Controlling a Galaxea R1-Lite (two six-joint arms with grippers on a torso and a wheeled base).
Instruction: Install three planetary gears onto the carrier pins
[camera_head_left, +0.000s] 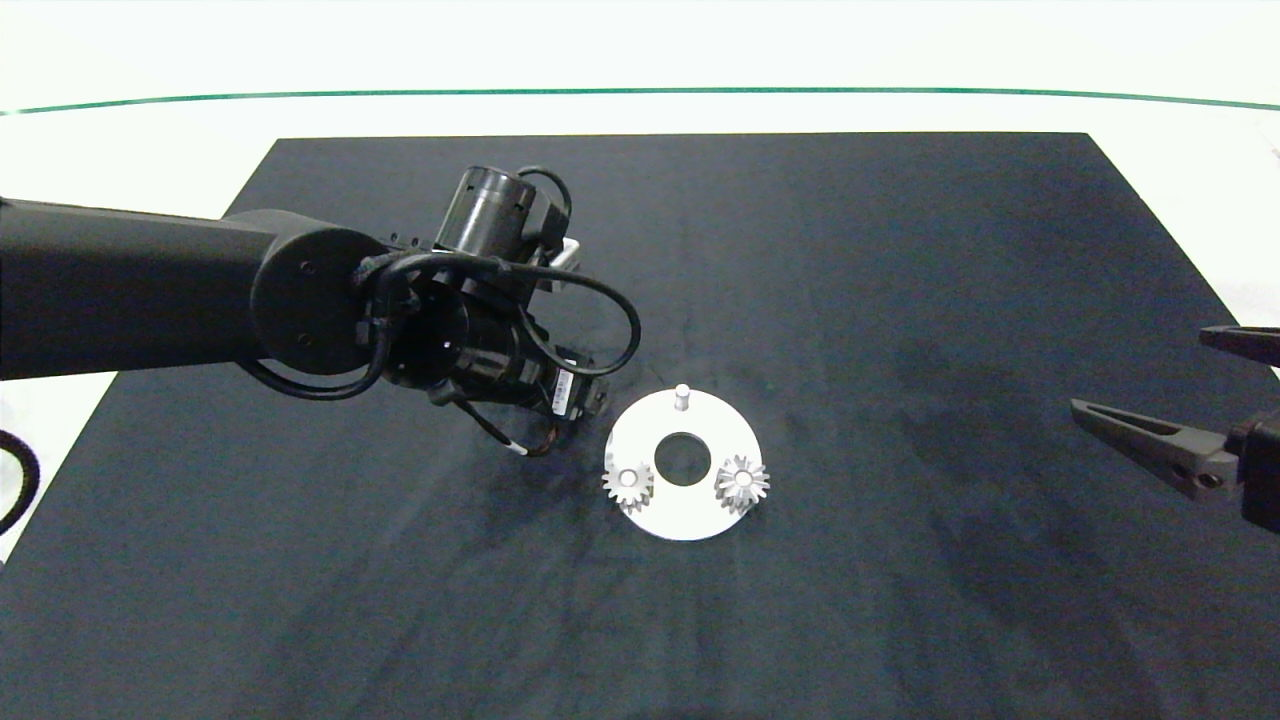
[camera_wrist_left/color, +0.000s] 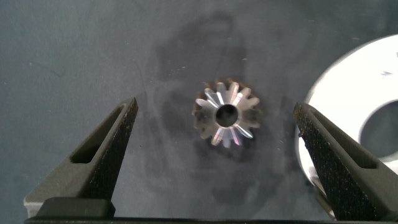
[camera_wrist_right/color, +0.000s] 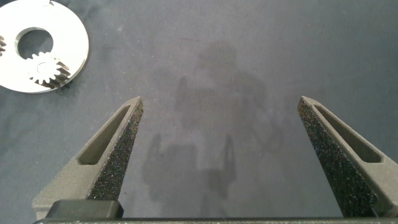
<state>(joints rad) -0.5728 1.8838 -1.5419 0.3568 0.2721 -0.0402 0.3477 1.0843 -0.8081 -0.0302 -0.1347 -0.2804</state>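
Observation:
The white disc (camera_head_left: 683, 520) lies mid-mat with three carrier pins. The far pin (camera_head_left: 682, 396) stands bare. Two planetary gears sit on the near pins, one on the left (camera_head_left: 628, 483) and one on the right (camera_head_left: 742, 483). A third gear (camera_wrist_left/color: 225, 114) lies flat on the mat just left of the disc (camera_wrist_left/color: 367, 81). My left gripper (camera_wrist_left/color: 214, 106) is open and hangs above it, with the gear between its fingers and untouched. In the head view the left wrist (camera_head_left: 470, 330) hides both. My right gripper (camera_head_left: 1140, 371) is open and holds nothing at the right edge.
A black mat (camera_head_left: 900, 300) covers the white table (camera_head_left: 150, 160). A dark cable loop (camera_head_left: 15, 480) shows at the left edge. In the right wrist view, the disc (camera_wrist_right/color: 71, 56) with one gear (camera_wrist_right/color: 46, 68) lies off to one side of the gripper (camera_wrist_right/color: 221, 99).

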